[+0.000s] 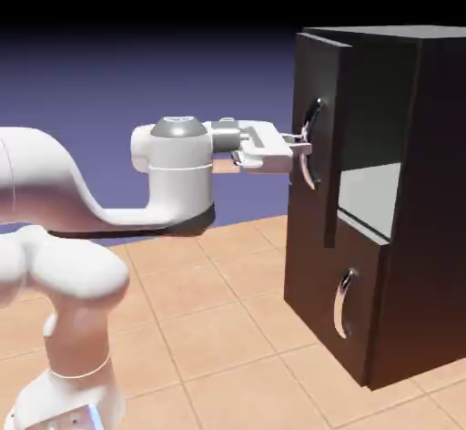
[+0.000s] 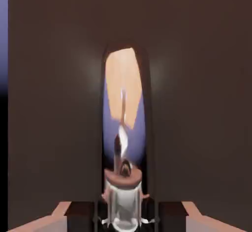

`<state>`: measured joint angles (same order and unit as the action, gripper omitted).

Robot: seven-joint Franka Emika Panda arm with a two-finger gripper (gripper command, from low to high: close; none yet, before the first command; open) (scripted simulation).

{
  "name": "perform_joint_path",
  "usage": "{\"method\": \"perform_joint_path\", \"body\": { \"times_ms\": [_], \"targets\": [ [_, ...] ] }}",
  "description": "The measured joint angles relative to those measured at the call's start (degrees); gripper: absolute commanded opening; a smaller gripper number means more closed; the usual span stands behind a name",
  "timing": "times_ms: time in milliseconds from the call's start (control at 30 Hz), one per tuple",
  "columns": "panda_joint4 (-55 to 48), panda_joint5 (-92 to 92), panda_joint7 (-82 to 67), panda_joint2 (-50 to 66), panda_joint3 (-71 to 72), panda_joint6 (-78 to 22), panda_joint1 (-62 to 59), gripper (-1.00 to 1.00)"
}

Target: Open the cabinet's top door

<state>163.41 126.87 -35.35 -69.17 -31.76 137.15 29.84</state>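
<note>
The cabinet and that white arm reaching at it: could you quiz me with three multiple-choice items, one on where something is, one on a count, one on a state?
1. Where is the end effector?
A. at the top door's handle
B. at the lower door's handle
C. resting on the floor

2. How many silver handles show on the cabinet front?
A. one
B. two
C. four

3. What state is the top door in?
A. fully shut
C. removed
B. pulled slightly ajar

Answers:
1 A: in the exterior view it meets the long handle of the upper panel, and the hand view shows the shiny bar between the fingertips.
2 B: the long one above and a smaller handle below.
3 B: the panel's edge stands out from the cabinet body, with a gap behind it.
</note>
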Motion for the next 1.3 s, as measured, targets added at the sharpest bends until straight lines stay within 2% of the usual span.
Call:
{"method": "perform_joint_path", "body": {
  "times_ms": [333,667,900,1300],
  "targets": [
    [6.3,-21.9,-1.2,-3.4,20.8,-16.7,-2.1,-1.0],
    [3.8,-43.5,1.6,2.7,41.5,-34.7,-0.3,-1.0],
    [-4.3,-57.9,5.9,14.0,56.0,-49.1,-2.6,-1.0],
    [-27.9,-73.1,15.6,38.8,78.5,-76.0,-17.5,-1.0]
  ]
}}
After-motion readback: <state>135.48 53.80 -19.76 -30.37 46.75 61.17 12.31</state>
